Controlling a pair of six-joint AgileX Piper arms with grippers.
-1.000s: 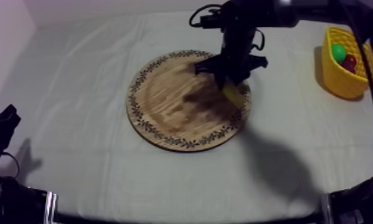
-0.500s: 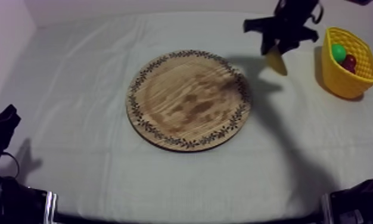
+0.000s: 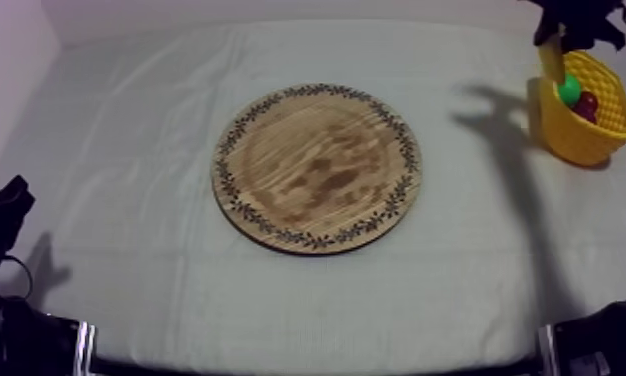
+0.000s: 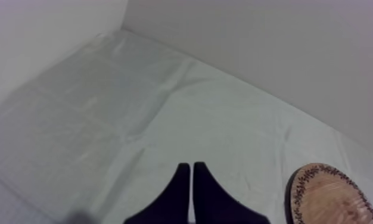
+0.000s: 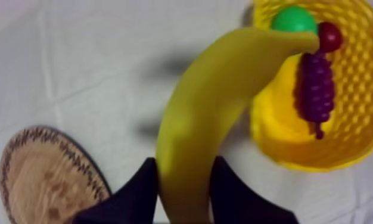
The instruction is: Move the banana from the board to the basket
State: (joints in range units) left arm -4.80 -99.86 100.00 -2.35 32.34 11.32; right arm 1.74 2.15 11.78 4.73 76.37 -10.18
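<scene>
The yellow banana (image 5: 213, 113) hangs in the air with my right gripper (image 5: 186, 190) shut on its lower part. Its tip reaches over the left rim of the yellow basket (image 5: 344, 149). From above, the banana (image 3: 549, 55) and right gripper (image 3: 567, 32) are at the far right, just over the left rim of the basket (image 3: 577, 135). The round wooden board (image 3: 317, 165) lies bare in the middle of the table. My left gripper (image 4: 192, 179) is shut on nothing, its fingers together as a wedge, low at the left side (image 3: 2, 215).
In the basket lie a bunch of purple grapes (image 5: 316, 89), a green fruit (image 5: 293, 21) and a small red fruit (image 5: 330, 36). The board's rim (image 4: 332, 199) lies off to the side of my left gripper. Grey-white cloth covers the table.
My right gripper lifted the banana off the board and carried it right and back, from the board's far right rim to above the basket's left rim. The left arm stayed still.
</scene>
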